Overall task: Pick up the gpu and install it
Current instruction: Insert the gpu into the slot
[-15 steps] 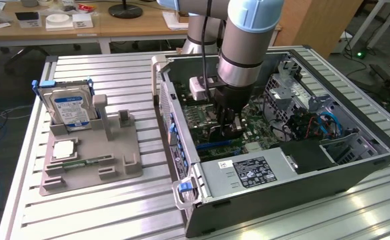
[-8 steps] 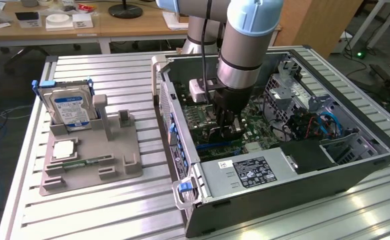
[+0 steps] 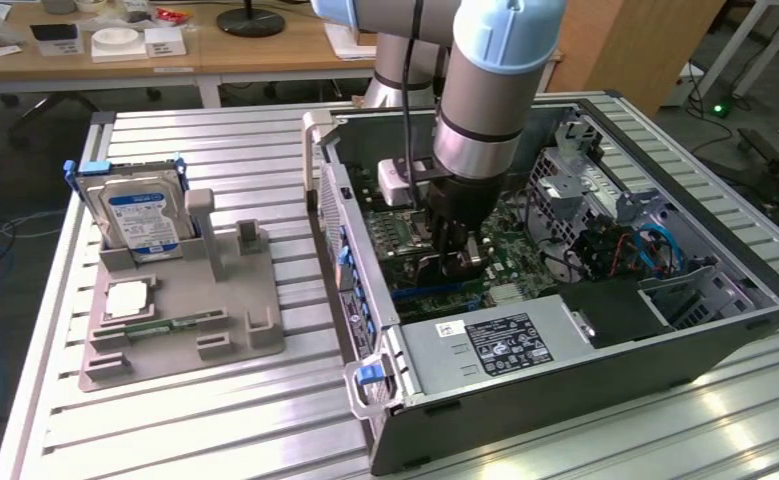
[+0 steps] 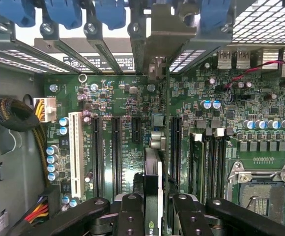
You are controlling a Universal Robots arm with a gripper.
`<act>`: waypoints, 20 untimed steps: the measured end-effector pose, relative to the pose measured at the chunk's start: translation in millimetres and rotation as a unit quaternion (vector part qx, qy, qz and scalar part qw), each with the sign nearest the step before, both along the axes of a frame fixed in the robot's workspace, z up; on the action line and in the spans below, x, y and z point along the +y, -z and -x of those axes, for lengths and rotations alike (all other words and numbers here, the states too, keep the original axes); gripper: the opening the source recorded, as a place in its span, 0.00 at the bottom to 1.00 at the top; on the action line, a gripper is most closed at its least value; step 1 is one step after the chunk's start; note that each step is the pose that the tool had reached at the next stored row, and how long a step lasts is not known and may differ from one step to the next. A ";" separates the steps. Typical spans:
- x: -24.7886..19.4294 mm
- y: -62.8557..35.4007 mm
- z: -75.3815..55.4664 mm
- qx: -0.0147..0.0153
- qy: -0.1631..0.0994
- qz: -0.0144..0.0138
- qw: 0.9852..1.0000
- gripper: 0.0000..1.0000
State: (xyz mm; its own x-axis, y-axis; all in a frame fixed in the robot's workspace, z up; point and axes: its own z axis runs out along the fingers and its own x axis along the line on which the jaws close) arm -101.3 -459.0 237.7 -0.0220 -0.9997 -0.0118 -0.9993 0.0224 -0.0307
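- Gripper (image 4: pixel 154 209) linkage and finger blocks sit closest to the wrist camera; the jaws are closed on the gpu (image 4: pixel 154 172), clamping its upper edge from both flat sides.
- From the wrist view the gpu is seen edge-on as a thin dark card with a silvery strip, hanging straight below the jaws, upright, not tilted to either side as far as can be seen.
- Long axis of the gpu runs parallel to the expansion slots (image 4: pixel 117 152) on the motherboard (image 4: pixel 196 93), toward the rear bracket openings (image 4: pixel 164 34) of the case.
- Governing relation: card edge over slot. The gpu lies between the group of long black slots and the memory slots (image 4: pixel 209 162), apparently just above the board. Whether its lower edge has entered a slot cannot be told; the card hides its own contact line.
- In the exterior view the arm (image 3: pixel 489 90) reaches down into the open computer case (image 3: pixel 656 330), gripper near the middle of the motherboard.
- On the surface (image 3: pixel 229 420), the parts holder (image 3: pixel 229 330) stands well apart, toward the exterior view's left, carrying the hard drive (image 3: pixel 141 220).
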 end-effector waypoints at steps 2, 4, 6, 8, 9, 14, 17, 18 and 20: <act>0.0 0.4 0.0 0.000 0.000 0.000 1.000 0.27; 0.0 1.0 0.0 0.000 0.000 0.000 1.000 0.27; 0.0 1.2 0.0 0.000 0.000 0.000 1.000 0.27; 0.0 1.9 0.0 0.000 0.000 0.000 1.000 0.27; 0.0 2.1 0.0 0.000 0.000 0.000 1.000 0.27; 0.0 3.3 0.0 0.000 0.000 0.000 1.000 0.27; 0.0 4.3 0.0 0.000 0.000 0.000 1.000 0.27; 0.0 4.4 0.0 0.000 0.000 0.000 1.000 0.27; 0.0 4.4 0.0 0.000 0.000 0.000 1.000 0.27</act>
State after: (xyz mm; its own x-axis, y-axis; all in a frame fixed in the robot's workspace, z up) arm -101.3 -459.0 233.3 -0.0221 -0.9997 -0.0117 -0.9993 0.0224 -0.0306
